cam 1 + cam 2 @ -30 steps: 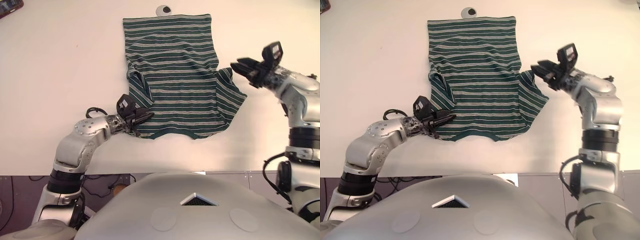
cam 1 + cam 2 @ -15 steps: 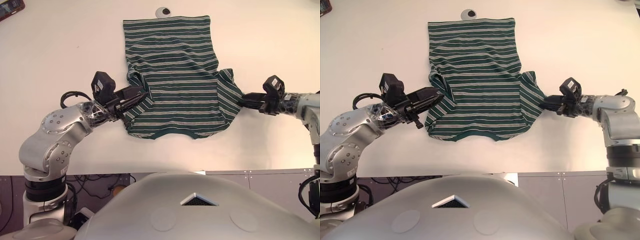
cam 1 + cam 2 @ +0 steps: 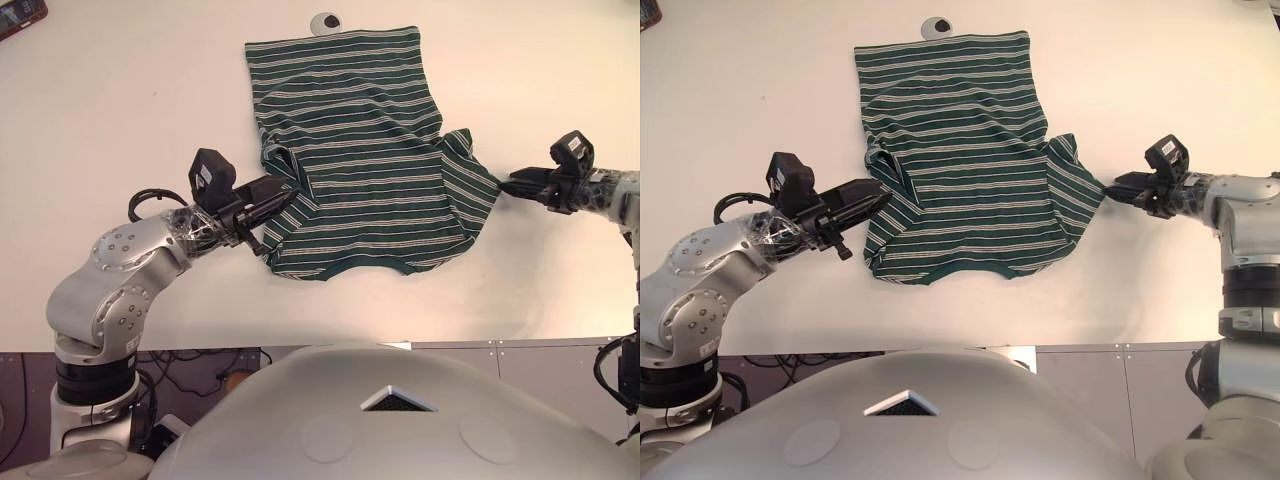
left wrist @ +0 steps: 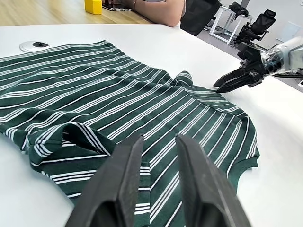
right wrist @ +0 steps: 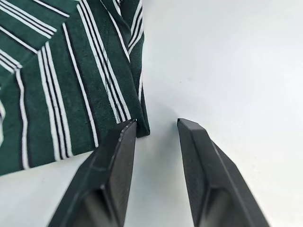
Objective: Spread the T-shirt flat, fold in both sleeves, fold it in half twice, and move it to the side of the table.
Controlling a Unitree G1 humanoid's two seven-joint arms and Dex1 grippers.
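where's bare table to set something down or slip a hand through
Wide bare table lies left of the T-shirt, beyond the left gripper; another patch right of the shirt, beyond the right gripper; a strip along the near edge. Crowded at both sleeves.

T-shirt (image 3: 360, 150): soft knit cloth, matt, faintly fuzzy, striped weave, rumpled at sleeves. Table (image 3: 120, 120): white top, hard-looking, smooth, matt with faint sheen. Left tool (image 4: 158, 142): black fingers (image 4: 125, 175), smooth matt plastic look, slight shine along edges. Right tool (image 5: 156, 125): same black matt plastic look, flat smooth faces. Left arm shell (image 3: 115, 280), right arm shell (image 3: 1245, 215): silver-grey, metallic satin finish. Round grommet (image 3: 326, 21) at table's far edge: light grey, smooth, plastic look.
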